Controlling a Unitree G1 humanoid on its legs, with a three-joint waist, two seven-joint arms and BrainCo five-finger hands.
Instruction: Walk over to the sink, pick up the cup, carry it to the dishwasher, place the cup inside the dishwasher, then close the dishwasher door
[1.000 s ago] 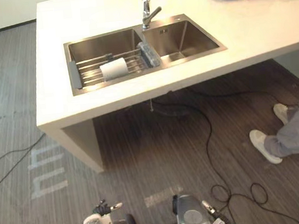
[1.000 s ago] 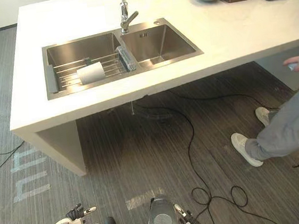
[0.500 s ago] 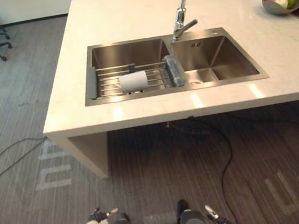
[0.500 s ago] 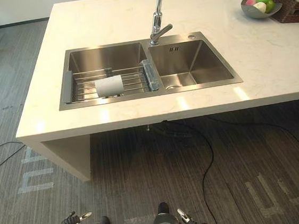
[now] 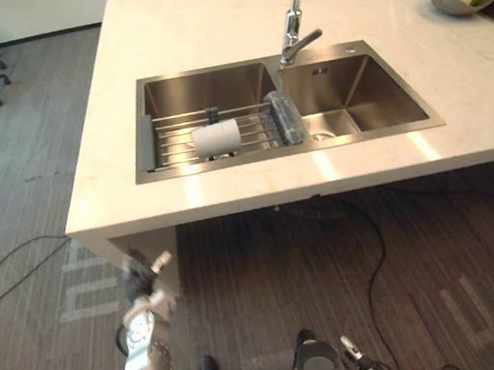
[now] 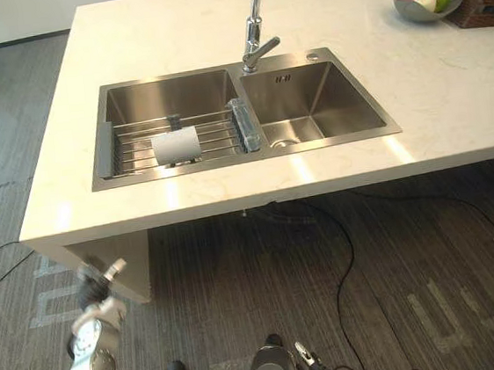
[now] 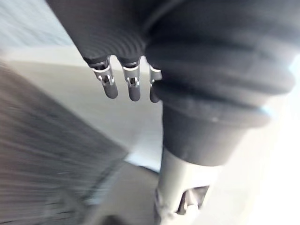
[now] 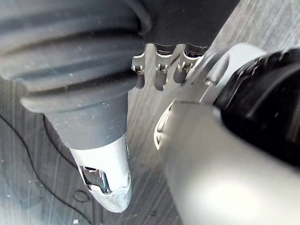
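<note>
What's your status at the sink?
Left hand open, empty, below counter edge. Right hand open, low. Cup on its side on sink rack. Nothing blocking it.

Your cup lies tipped over in the sink.
You have a plain white cup resting on its side on the wire rack that spans the left basin of the steel double sink. Its length runs along the bars, near the rack's middle.

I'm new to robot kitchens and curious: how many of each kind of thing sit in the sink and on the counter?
Cup: 1
Rack: 1
Tap: 1
Bowl of fruit: 1
Basket: 1
Total: 5
</note>
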